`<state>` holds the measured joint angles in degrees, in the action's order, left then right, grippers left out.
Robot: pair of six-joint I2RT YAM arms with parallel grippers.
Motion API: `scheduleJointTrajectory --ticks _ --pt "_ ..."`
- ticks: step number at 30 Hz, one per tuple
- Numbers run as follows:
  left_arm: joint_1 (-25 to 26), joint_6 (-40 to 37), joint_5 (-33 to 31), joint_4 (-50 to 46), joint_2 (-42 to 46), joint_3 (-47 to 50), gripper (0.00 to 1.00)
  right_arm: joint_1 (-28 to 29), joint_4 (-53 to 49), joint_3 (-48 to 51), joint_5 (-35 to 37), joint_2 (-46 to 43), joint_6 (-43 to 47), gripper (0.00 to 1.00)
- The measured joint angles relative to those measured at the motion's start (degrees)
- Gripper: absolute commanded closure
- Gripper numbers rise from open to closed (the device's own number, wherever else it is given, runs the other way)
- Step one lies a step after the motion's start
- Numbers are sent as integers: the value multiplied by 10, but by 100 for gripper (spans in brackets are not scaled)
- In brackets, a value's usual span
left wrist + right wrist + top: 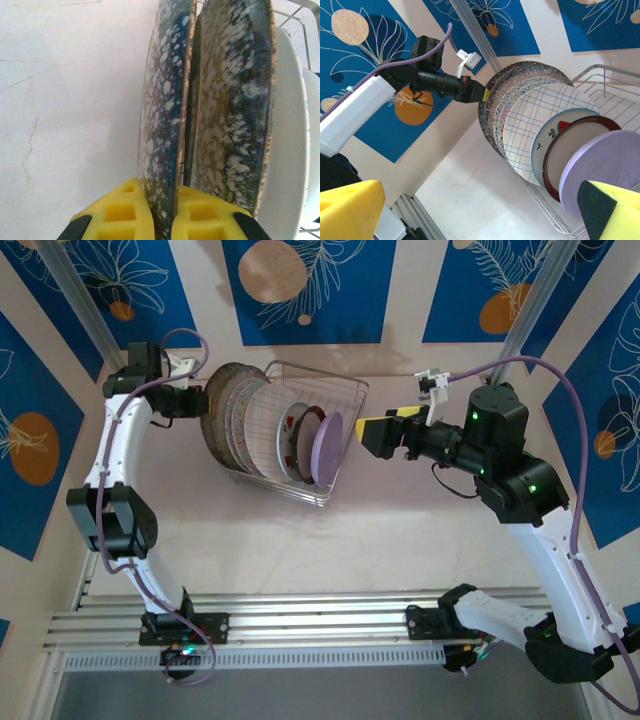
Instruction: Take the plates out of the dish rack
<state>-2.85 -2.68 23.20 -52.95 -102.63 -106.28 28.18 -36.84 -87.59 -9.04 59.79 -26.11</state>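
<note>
**A:** How does the left arm stand?

**B:** It rises along the left edge of the table (300, 550) and its wrist bends right toward the row of plates. The left gripper (198, 400) is closed narrow on the rim of the outermost speckled plate (220, 412). From the wrist, that rim runs down between the two yellow pads (122, 215), which press on either face.

**A:** And the right arm?

**B:** It is bent at the elbow, with the forearm level and pointing left. The right gripper (368, 435) hangs with its jaws spread wide and nothing between them. It is near the lilac plate (328, 445) and apart from it.

**A:** Where are the plates?

**B:** They all stand on edge in the dish rack (318, 373), which sits toward the far side of the table between the arms. The held plate (162, 100) is at the left end of the row. A second speckled plate (230, 100) is close against it, and both overhang the rack's left side. Moving right, there is the grid-lined plate (545, 120), the strawberry plate (555, 131), a dark-rimmed plate (580, 145), and the lilac one (605, 165) last. The plates get smaller toward the right.

**A:** Is the held plate lifted?

**B:** I cannot tell, because its lower edge is hidden.
</note>
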Motion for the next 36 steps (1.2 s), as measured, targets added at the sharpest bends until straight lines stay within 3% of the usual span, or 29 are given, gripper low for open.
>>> scheduleJointTrajectory --ticks 36 --pt "0 17 -81 -108 0 -140 100 0 0 10 0 -8 -6 0"
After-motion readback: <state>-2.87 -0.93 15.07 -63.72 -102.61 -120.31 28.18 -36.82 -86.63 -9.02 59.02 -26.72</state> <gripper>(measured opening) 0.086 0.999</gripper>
